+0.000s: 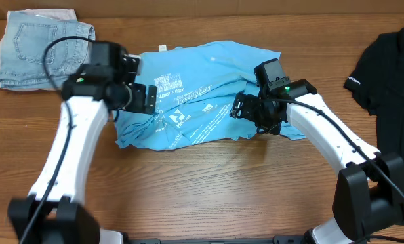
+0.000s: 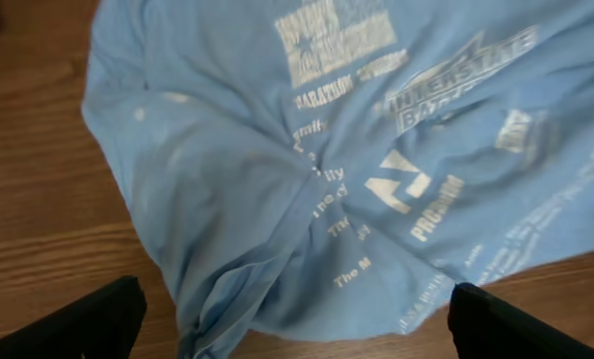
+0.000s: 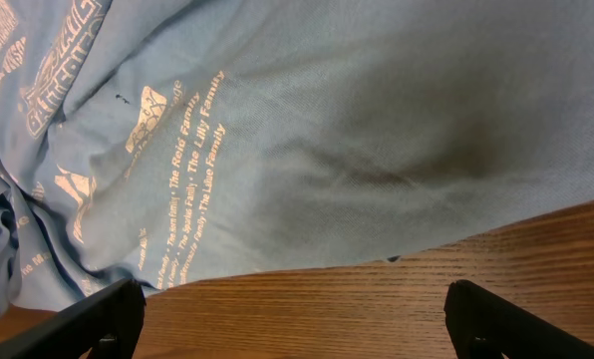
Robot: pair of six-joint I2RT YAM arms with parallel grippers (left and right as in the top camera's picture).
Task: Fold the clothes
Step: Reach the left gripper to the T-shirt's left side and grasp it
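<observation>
Overhead: 2 spread grippers poised at a rumpled blue shirt

Overhead view has the sky-blue T-shirt (image 1: 202,95) bunched mid-table (image 1: 209,196), print up, twisted and creased toward its left end. The left gripper (image 1: 148,99) sits at the shirt's left edge and the right gripper (image 1: 238,107) over its right part. Both wrist views show fingers spread wide, pinching nothing. The black T-shirt (image 1: 392,68) lies at the far right. Folding proper hasn't started, I'd judge; this is the flattening stage. Next, each gripper needs to drop onto an edge, pinch it, and pull the cloth smooth.
</observation>
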